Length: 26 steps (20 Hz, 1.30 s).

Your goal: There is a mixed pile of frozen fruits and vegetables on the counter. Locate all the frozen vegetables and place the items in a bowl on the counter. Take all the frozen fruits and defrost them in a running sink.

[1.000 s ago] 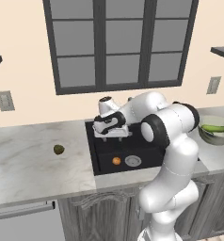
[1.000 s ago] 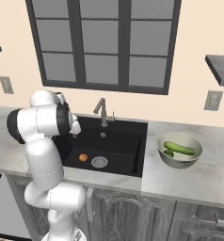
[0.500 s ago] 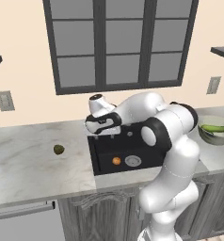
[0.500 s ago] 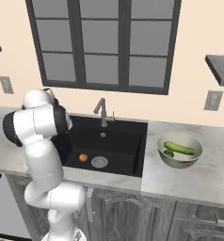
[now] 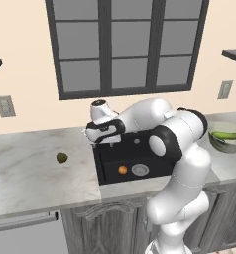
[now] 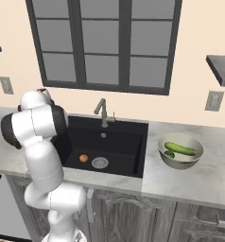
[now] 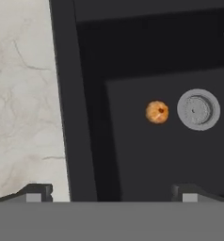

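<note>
Peach wall across upper frame. Dark-framed multi-pane window [image 5: 127,44] centred, grey panes. Pale outlet plates: one [image 5: 5,106] at left, one [image 6: 212,100] at right. Dark shelf [image 6: 221,69] at upper right. Carved grey-brown cabinets [image 6: 133,212] along bottom. Even, flat light.

Flat, even, bright light is cast over the whole rendered scene, with no glare seen. Only soft, faint shadows are thrown, and the sink [image 6: 107,142] is kept very dark. Edges are rendered slightly soft and blocky throughout.
</note>
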Available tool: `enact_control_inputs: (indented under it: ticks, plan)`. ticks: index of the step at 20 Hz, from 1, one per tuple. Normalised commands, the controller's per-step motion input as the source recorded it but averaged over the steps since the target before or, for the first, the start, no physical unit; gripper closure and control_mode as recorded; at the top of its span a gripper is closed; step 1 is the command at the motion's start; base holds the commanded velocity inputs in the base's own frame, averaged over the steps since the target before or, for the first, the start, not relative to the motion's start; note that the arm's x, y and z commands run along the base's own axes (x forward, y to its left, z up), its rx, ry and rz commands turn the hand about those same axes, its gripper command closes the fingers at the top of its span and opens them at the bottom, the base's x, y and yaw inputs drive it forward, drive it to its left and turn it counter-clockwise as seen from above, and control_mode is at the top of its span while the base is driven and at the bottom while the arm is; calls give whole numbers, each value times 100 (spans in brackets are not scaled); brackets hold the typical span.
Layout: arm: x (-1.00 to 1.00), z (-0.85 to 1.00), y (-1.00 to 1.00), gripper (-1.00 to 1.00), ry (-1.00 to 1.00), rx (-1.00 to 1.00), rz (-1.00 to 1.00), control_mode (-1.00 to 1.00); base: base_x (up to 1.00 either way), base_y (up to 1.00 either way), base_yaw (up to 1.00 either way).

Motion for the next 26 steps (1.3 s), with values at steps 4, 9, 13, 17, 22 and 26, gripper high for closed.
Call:
enact_control_inputs:
  ticks: [4, 9, 13, 17, 22, 26]
  plan:
    - [-8, -9, 10, -100, -7, 17, 13, -100, 0, 0, 0]
    - [-3, 20, 16, -100, 0, 7, 13, -100, 0, 0, 0]
    - [-8, 41, 16, -100, 2, 0, 14, -100, 0, 0, 0]
    - [-11, 25, 12, -100, 0, 2, 13, -100, 0, 0, 0]
    - [-12, 0, 20, -100, -1, 3, 16, -100, 0, 0, 0]
    - [-9, -1, 26, -100, -3, 1, 16, -100, 0, 0, 0]
